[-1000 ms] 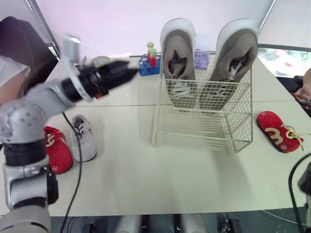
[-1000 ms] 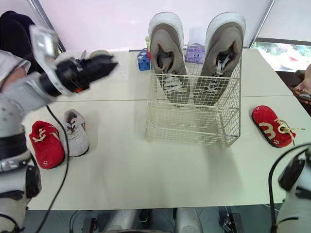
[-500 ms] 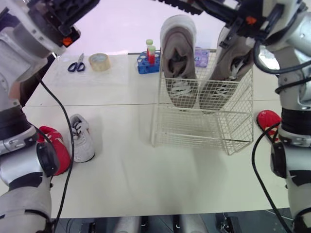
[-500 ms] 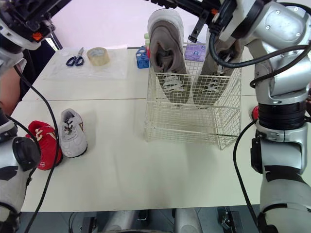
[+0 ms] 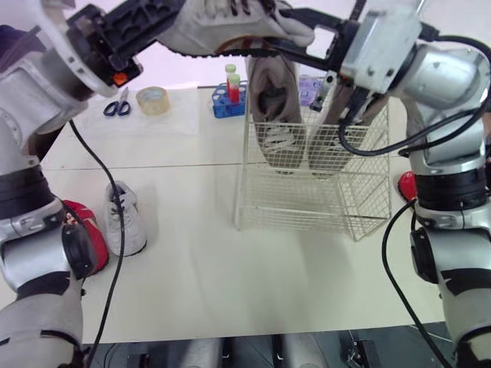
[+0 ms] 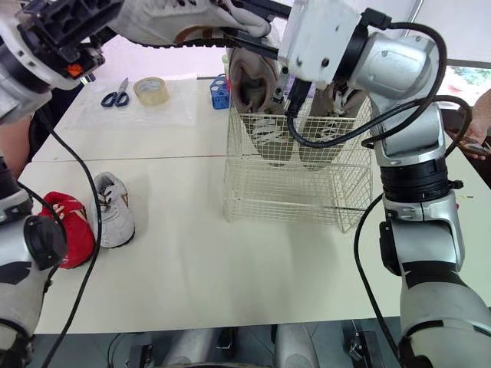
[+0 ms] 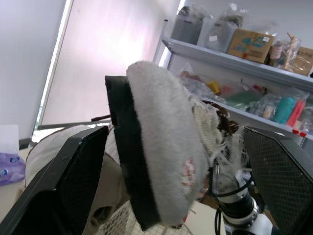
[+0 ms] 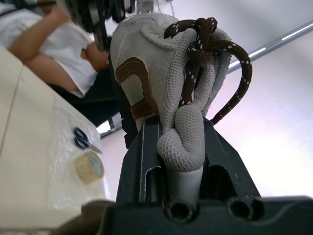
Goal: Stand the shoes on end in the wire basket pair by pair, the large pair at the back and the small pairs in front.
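Holding grey shoe [image 5: 230, 24] aloft in right gripper.
Eye views: hanging at 12 o'clock over wire basket [image 5: 307, 208], large pair [image 5: 272, 100] standing at its back. Left wrist: left gripper [image 5: 163, 21] open around shoe. Right wrist: right gripper [image 5: 307, 37] pinching knit upper by brown laces [image 8: 205, 44].
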